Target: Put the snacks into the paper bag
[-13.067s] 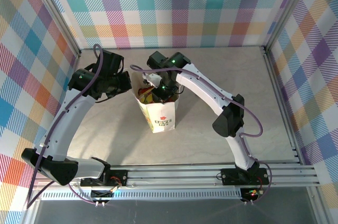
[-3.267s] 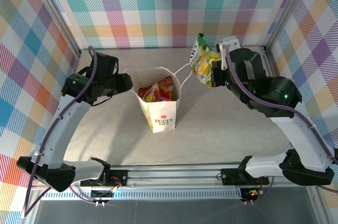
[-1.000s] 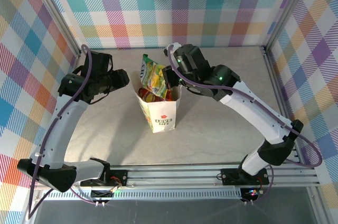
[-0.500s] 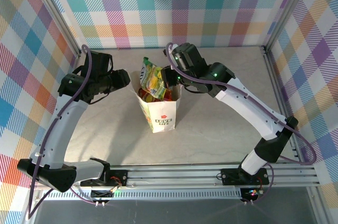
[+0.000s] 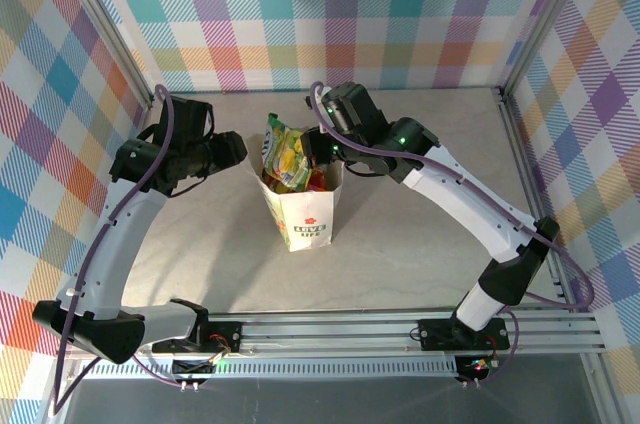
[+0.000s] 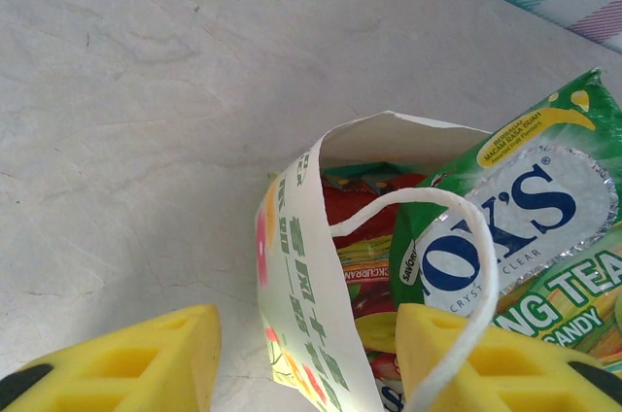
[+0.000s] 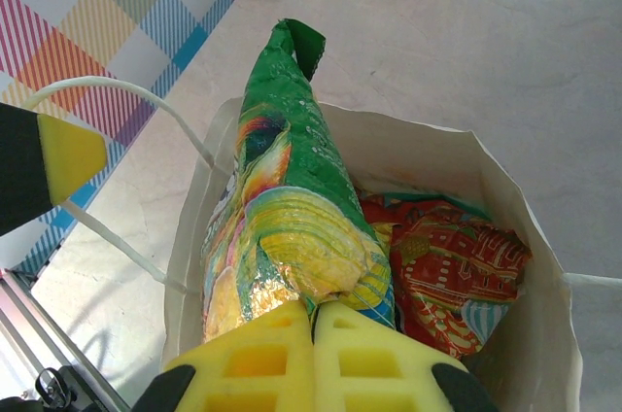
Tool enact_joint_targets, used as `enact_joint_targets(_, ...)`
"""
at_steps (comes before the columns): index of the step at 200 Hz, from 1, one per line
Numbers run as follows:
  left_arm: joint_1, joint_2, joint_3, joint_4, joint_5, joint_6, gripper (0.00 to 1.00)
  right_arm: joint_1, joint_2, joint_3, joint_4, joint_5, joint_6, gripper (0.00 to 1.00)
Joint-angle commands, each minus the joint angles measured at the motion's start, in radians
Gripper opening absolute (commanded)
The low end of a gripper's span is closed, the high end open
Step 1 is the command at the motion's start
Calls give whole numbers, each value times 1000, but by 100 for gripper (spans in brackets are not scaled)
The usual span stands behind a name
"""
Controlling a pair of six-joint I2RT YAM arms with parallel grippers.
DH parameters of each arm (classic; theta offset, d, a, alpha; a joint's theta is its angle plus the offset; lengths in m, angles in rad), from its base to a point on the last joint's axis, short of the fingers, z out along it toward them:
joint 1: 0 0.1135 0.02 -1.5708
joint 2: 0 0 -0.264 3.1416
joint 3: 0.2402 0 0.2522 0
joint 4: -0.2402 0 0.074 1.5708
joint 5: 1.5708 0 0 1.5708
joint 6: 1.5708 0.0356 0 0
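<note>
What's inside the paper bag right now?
The green-yellow packet, held by the right pincer, stands partly inside the bag, beside a red packet lying lower. Anything beneath them is covered.

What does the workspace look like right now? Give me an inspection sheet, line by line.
Surface: pale table, no spills seen.
Job's things: paper bag upright, open; green-yellow packet partly in its mouth, top sticking out; red packet inside.
Clutter: nothing seen.
Grippers: right gripper jaws shut on the green-yellow packet; left gripper jaws open, beside the bag.
Cables: purple cable loops beside the right arm.
Surroundings: plaid walls, metal rail at near edge.
</note>
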Motion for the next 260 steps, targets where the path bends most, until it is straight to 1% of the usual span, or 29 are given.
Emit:
enact_joint_targets(1, 9, -4, -4, 25, 11, -1, 50, -6, -2, 0, 61, -25, 22, 0)
enact_joint_targets(58, 9, 1, -4, 28, 15, -1, 51, -6, 11, 3, 67, -66, 28, 0)
enact_joint_targets(164, 9, 19, 17, 19, -1, 13, 51, -6, 25, 21, 47, -74, 22, 0)
enact_joint_targets(198, 9, 20, 15, 21, 14, 8, 51, -6, 40, 38, 46, -84, 19, 0)
enact_joint_targets(219, 9, 11, 10, 22, 1, 9, 51, -6, 44, 38, 44, -87, 19, 0)
enact_joint_targets(260, 9, 9, 5, 30, 6, 9, 52, -6, 50, 21, 40, -118, 37, 0)
